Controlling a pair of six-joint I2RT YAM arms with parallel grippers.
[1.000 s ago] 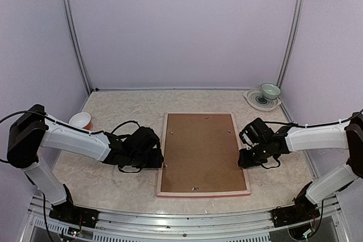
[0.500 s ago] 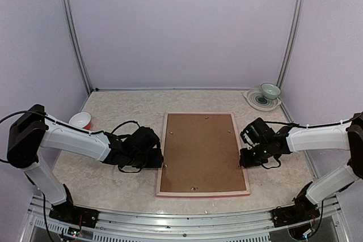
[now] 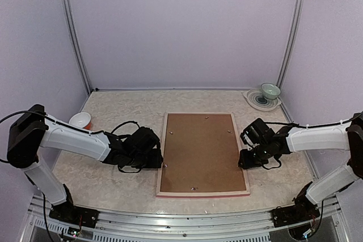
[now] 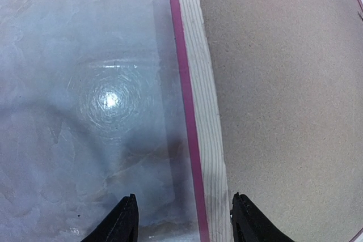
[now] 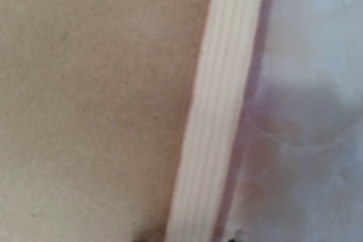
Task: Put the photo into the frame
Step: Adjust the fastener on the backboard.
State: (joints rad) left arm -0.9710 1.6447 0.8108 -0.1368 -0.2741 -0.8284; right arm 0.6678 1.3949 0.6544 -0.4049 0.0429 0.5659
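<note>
Top external view: a mottled beige table (image 3: 113,188) fills the floor between lilac walls, and the frame (image 3: 202,194) lies face down at its middle, pale wood back up, pink showing along the outer edges. A brown backing board (image 3: 198,151) sits inside its rails. Bare tabletop runs along both long sides of the frame. The left gripper (image 4: 187,222) hangs over the left rail with its fingers apart, one on the table side and one over the board. The right gripper (image 3: 243,160) sits at the right rail; whether it is gripping cannot be told. A white bowl (image 3: 80,119) stands near the left wall, and a green bowl (image 3: 270,90) stands on a plate (image 3: 255,101) in the far right corner.
</note>
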